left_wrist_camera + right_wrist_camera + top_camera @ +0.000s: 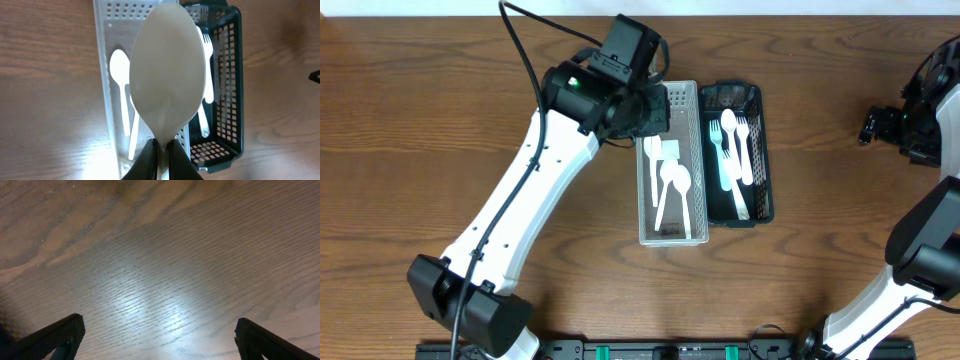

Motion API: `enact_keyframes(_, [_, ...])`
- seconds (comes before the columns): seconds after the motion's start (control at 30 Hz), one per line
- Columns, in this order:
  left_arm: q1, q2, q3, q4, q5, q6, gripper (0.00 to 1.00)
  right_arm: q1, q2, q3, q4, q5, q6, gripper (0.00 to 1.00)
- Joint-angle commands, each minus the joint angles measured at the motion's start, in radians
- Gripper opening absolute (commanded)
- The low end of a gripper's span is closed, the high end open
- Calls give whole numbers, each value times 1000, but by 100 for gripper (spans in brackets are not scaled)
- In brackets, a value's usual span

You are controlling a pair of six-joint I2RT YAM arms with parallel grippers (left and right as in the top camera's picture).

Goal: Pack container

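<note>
I am looking down on a brown wood-grain surface (410, 120) that fills nearly the whole overhead view. Of the room I get only a thin pale strip along the 12 o'clock edge and a black rail (660, 351) along the 6 o'clock edge. Two containers stand at the centre, side by side and touching. One is a clear tray (642, 200) with perforated ends, and at its 3 o'clock side is a dark basket (767, 150) of open mesh. Three loose spoons (119, 65) lie lengthwise in the clear tray. The dark basket holds white forks (742, 135) along with other white cutlery, at least three pieces in all, but they overlap too much for me to give a firm count. The left arm reaches in from 7 o'clock. The left pincer (161, 147) is closed tight on the handle of a fourth white spoon (167, 75). Its bowl points to 12 o'clock in the wrist view and hangs over the seam between the two containers, mostly above the clear tray. The right pincer (160, 340) sits well apart near the 3 o'clock edge, spread as wide as it goes, holding nothing, with only bare wood beneath it.
</note>
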Motion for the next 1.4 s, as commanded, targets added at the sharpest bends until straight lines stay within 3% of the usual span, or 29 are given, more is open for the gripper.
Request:
enact_keyframes(0.0, [-13, 26, -10, -11, -1, -27, 9, -6, -5, -1, 2, 1, -11, 99])
enact_keyframes(0.13, [-16, 47, -10, -10, -1, -26, 17, -6, -5, -1, 2, 1, -11, 99])
enact_keyframes(0.23, [-15, 59, -10, -9, -1, -26, 29, -6, -4, -1, 2, 1, -11, 99])
enact_keyframes(0.33, [-15, 66, -10, -8, -1, -26, 32, -6, -5, -1, 2, 1, -11, 99])
enact_keyframes(0.43, [-14, 66, -10, 19, -7, -14, 53, -6, -5, -1, 2, 1, -11, 99])
enact_keyframes(0.57, [9, 64, -9, 119, -10, 94, 94, -6, -5, -1, 2, 1, -11, 99])
enact_keyframes(0.6, [24, 63, -8, 138, -10, 112, 99, -6, -5, -1, 2, 1, -11, 99])
enact_keyframes(0.97, [315, 0, -5, 98, -8, 200, 98, -6, -4, -1, 2, 1, -11, 99])
enact_keyframes(1.17, [437, -142, -5, 43, -8, 351, 98, -6, -5, -1, 2, 1, -11, 99])
enact_keyframes(1.37, [492, -313, -8, -81, -9, 351, 98, -6, -5, -1, 2, 1, -11, 99])
